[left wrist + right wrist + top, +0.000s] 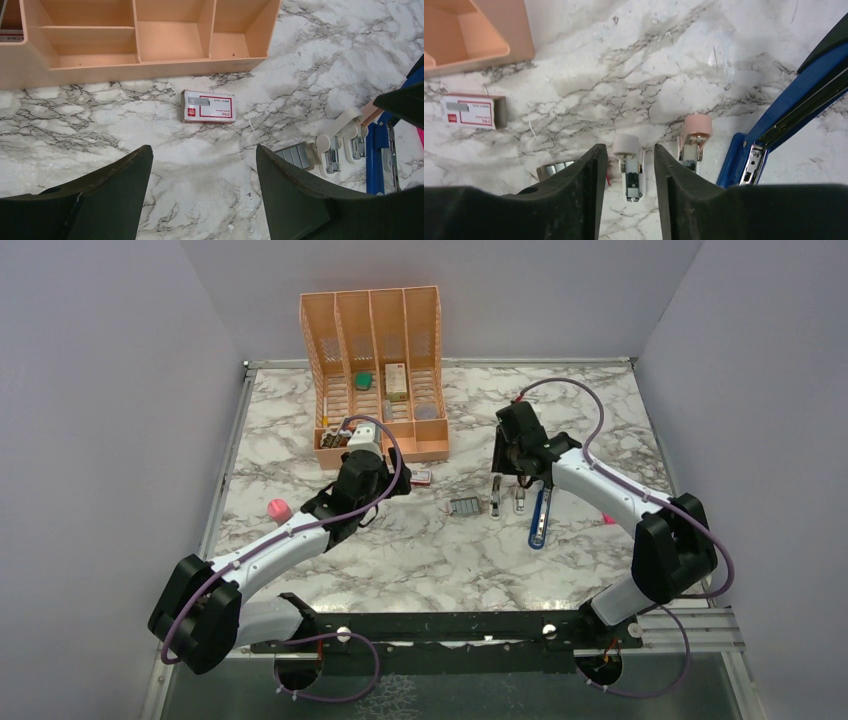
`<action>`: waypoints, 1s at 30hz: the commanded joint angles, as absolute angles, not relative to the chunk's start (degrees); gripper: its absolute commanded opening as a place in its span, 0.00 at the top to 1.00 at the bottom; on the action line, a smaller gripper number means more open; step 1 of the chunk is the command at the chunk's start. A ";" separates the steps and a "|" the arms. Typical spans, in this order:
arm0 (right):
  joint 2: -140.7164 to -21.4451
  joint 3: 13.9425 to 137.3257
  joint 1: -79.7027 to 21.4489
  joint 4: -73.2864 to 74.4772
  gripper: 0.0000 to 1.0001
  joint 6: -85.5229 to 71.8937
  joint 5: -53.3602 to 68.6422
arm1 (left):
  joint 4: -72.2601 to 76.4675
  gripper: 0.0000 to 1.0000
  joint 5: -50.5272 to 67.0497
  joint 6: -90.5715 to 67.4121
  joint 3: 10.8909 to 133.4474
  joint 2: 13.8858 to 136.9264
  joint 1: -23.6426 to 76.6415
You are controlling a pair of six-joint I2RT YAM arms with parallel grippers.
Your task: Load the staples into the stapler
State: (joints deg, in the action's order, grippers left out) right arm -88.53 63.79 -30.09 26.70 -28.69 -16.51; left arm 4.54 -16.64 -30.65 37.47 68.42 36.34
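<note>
Marble surface [430, 560]: stapler [774, 120] lies open just right of the right pincer [629, 148], staples [465, 507] just left of it, none loaded yet. Right pincer narrowly parted, empty; left pincer [204, 150] wide, empty.

High view from behind, wrist views close, downward, both showing stapler [375, 160]

Peach organiser [372, 320] on marble table [470, 560]; pink thing [279, 509], perhaps a cap.

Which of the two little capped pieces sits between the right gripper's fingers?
The white-capped one, framed by the fingers of the right gripper; the pinkish-capped one lies outside them, nearer the blue stapler.
</note>
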 commanded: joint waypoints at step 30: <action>-93.30 64.77 -29.00 29.62 0.70 -23.68 -7.00 | 19.10 0.51 10.82 -52.82 42.44 94.41 48.19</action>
State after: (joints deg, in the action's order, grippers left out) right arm -96.53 66.96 -29.06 28.14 -24.91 -9.91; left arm 14.66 9.89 -48.27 39.46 89.84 44.40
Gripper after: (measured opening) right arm 0.316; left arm 0.523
